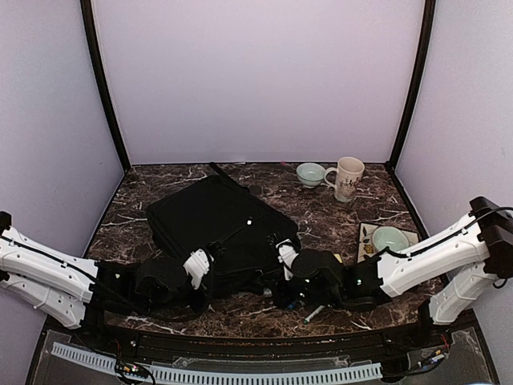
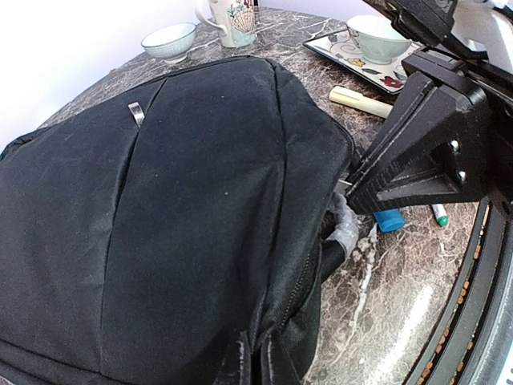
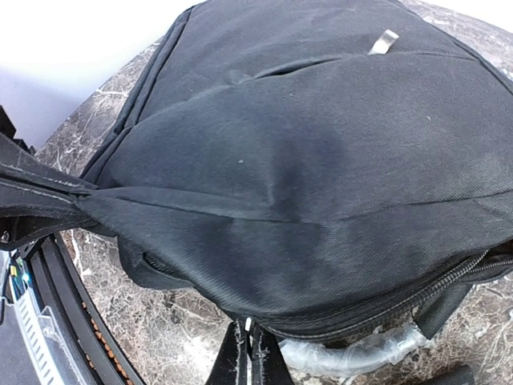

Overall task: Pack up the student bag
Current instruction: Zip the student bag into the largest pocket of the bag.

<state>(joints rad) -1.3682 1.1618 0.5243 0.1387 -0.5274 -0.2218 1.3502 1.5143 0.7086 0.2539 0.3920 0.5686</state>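
The student bag is a large flat black fabric bag lying across the middle of the marble table, with a small silver pull on its top face. My left gripper is at the bag's near edge. In the left wrist view this gripper is shut, pinching a fold of the bag beside the zipper. My right gripper holds the same near edge further right. In the right wrist view it is shut on the seam of the bag, with a small silver piece between the fingertips.
A clear plastic-wrapped piece sticks out under the bag's zipper edge. At the back right stand a teal bowl and a mug. A patterned tray carrying a bowl is at the right. A cream marker, a blue item and a pen lie near the right gripper.
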